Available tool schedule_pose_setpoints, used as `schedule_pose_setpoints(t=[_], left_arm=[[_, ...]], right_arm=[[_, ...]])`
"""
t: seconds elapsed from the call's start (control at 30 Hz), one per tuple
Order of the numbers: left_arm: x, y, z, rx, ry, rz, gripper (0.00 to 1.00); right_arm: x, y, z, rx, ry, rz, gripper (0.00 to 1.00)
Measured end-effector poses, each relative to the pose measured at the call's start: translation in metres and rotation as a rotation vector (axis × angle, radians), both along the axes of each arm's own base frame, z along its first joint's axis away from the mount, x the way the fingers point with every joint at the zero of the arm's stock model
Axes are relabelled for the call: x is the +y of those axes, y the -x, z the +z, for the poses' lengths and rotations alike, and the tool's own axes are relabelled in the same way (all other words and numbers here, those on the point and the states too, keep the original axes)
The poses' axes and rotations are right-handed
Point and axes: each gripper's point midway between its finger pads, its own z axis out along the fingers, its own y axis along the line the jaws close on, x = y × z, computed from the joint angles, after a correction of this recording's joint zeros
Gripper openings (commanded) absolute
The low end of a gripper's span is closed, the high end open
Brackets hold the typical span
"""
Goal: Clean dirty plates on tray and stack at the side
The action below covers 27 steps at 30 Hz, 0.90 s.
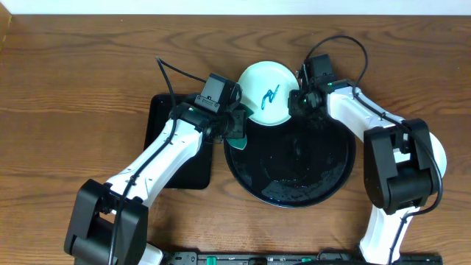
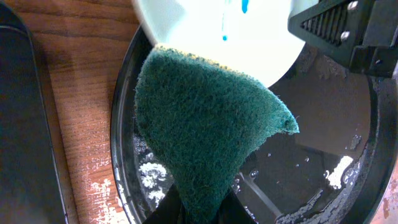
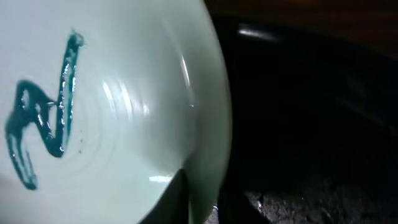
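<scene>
1 pale mint plate (image 1: 265,94) with a teal scribble lies at the far edge of the round black tray (image 1: 324,180), overhanging its rim. The right gripper (image 1: 298,99) is clamped on the plate's right rim. The left gripper (image 1: 236,127) is closed on a green sponge (image 2: 205,137), which meets the plate's near-left edge. A rectangular tray (image 1: 165,110) lies to the left on the wooden surface (image 1: 73,73).

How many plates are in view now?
2: the plate over the far rim of the tray, held by the right hand, and another partly hidden under the right arm. The arms may hide others.

plate (image 3: 124,93): cut by frame edges | left tool (image 1: 236,132): tips behind sponge (image 2: 205,137)
</scene>
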Motion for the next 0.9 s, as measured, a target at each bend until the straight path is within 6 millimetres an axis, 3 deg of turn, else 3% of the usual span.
schedule_pose_setpoints(t=[0.23,0.57,0.63,0.7,0.8,0.9], left_arm=[[0.000,0.000,0.000,0.000,0.000,0.000,0.09],[0.000,0.000,0.000,0.000,0.000,0.000,0.09],[0.000,0.000,0.000,0.000,0.000,0.000,0.09],[0.000,0.000,0.000,0.001,0.000,0.001,0.09],[-0.001,0.001,0.000,0.005,0.004,0.006,0.09],[-0.007,0.003,0.001,0.002,0.009,-0.004,0.10]], right_arm=[[-0.001,0.017,0.002,0.094,-0.002,-0.017,0.01],[-0.022,0.098,0.002,0.405,0.093,-0.012,0.01],[-0.026,0.111,0.002,0.449,0.113,-0.011,0.08],[-0.027,0.115,0.002,0.466,0.126,-0.011,0.31],[-0.027,0.113,0.001,0.449,0.130,0.002,0.31],[-0.023,0.097,-0.001,0.382,0.115,0.006,0.26]])
